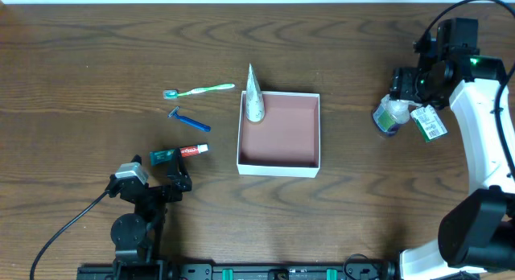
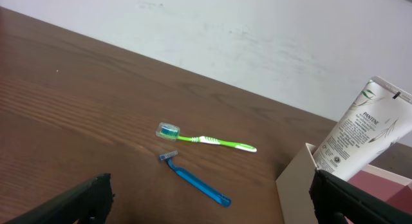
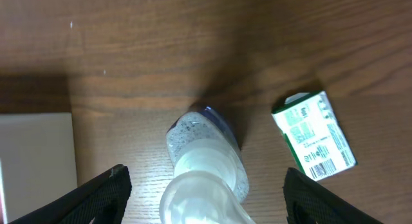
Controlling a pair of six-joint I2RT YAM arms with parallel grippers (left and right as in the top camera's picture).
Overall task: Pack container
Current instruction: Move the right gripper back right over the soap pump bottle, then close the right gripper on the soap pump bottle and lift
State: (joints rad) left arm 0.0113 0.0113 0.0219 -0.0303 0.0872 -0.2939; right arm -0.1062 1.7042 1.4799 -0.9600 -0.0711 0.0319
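The left gripper is sitting raised, closest to the robot's side of the table. Its jaws are spread wide and nothing is between them. It is pointing at the loose things, but it is holding still.

Just past it, a little toothpaste tube is lying flat on the wood. A bit farther on is a blue razor, and farther again a green toothbrush. All three are lying outside the box, so they are probably waiting to go in.

The container is sitting in the middle of the table with its open side up. A white shampoo tube is standing in its far left corner and leaning on the wall. It is too tall to fit under the rim, so its top is poking out. The rest of the box floor is showing bare.

Far off on the right, well apart from the container, the right gripper is hanging over a small clear bottle. Its jaws are open, one on each side of the bottle, and they are not touching it. It looks ready to squeeze. A green and white packet is lying near the bottle.
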